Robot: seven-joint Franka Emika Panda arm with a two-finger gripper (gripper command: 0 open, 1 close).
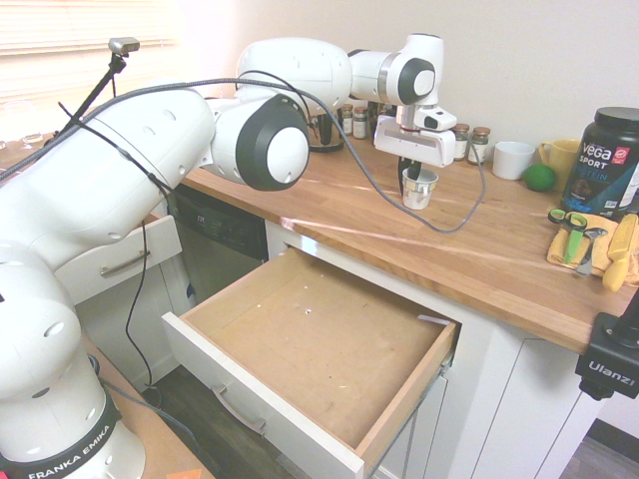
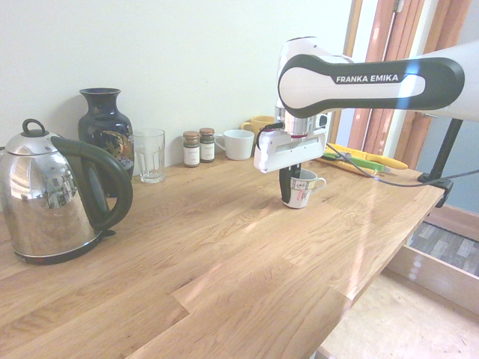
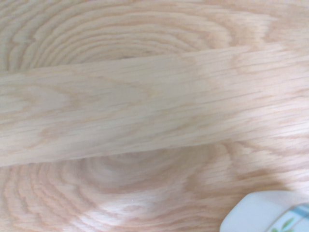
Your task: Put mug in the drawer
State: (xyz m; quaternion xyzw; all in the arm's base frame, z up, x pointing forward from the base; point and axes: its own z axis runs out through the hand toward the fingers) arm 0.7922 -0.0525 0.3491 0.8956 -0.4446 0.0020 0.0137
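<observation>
Mug sits clamped in tool on countertop.

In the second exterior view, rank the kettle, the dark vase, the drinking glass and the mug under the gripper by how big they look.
1. Kettle, largest, though it is also nearest the camera.
2. Dark vase.
3. Drinking glass.
4. Mug, smallest; it sits a bit nearer than the glass, so it is truly smaller than the glass.
</observation>
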